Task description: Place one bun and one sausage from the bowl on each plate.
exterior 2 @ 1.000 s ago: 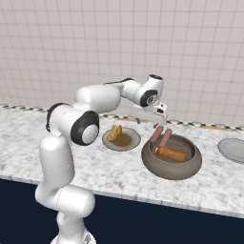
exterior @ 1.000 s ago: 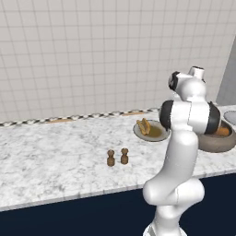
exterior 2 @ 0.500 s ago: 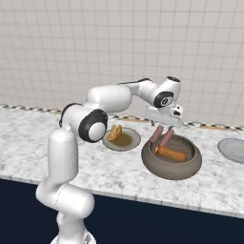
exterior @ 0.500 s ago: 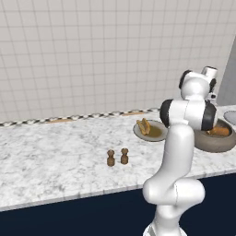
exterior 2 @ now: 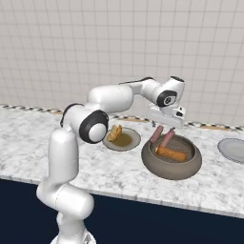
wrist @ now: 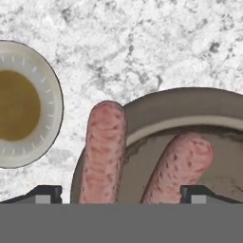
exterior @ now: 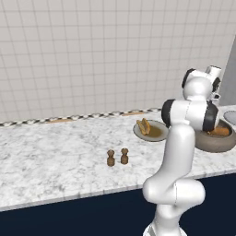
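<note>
No readable writing anywhere. Your gripper point(wrist: 121, 192) hangs wide open over the bowl point(exterior 2: 171, 164), both sausages point(wrist: 102, 152) cut off at the hand view's bottom.

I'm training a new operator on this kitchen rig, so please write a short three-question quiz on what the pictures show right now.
1. True or false: the two-finger gripper is open above the deep speckled grey-brown bowl.
2. How many pink sausages lean on the bowl's rim?
3. What lies on the grey-rimmed plate with the brown-olive centre? A) a golden bun B) a sausage C) nothing

Key: 1 true; 2 two; 3 A.
</note>
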